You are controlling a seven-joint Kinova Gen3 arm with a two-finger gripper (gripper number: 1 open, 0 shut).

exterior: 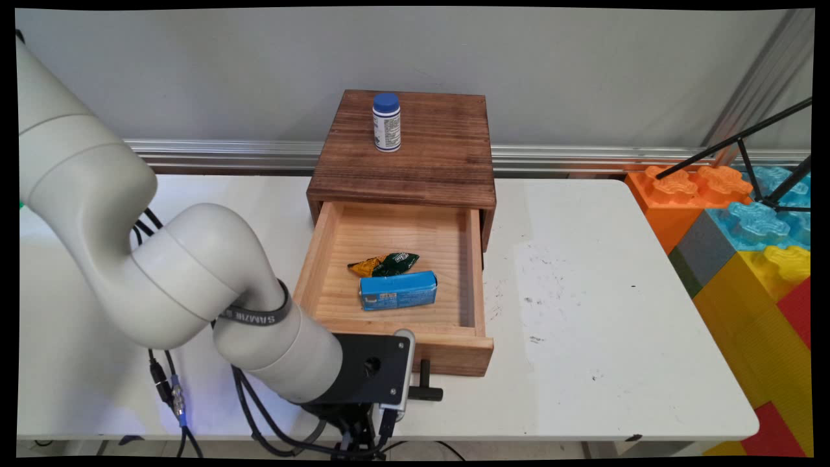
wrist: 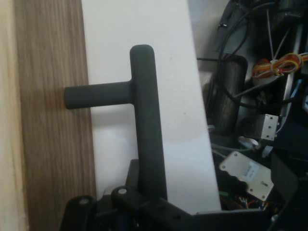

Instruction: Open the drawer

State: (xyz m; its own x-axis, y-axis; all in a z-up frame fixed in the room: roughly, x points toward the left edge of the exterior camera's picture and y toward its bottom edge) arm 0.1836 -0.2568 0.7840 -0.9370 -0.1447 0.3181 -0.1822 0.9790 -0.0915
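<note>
Your gripper (wrist: 144,202) is at the drawer's handle (wrist: 144,115).
Its fingers don't grip it. The open drawer (exterior: 395,324) holds a blue box (exterior: 397,290), green packet (exterior: 395,263) at 12 o'clock.

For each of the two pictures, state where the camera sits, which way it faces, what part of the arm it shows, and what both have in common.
Main view: stands still above the table's near side, looking down across it to the wall; shows the white arm low beside the open drawer.
Hand view: on the hand, looking along the gripper at the black T-shaped handle; only black linkage shows.
Shared: the handle, the drawer's front and the table.
</note>
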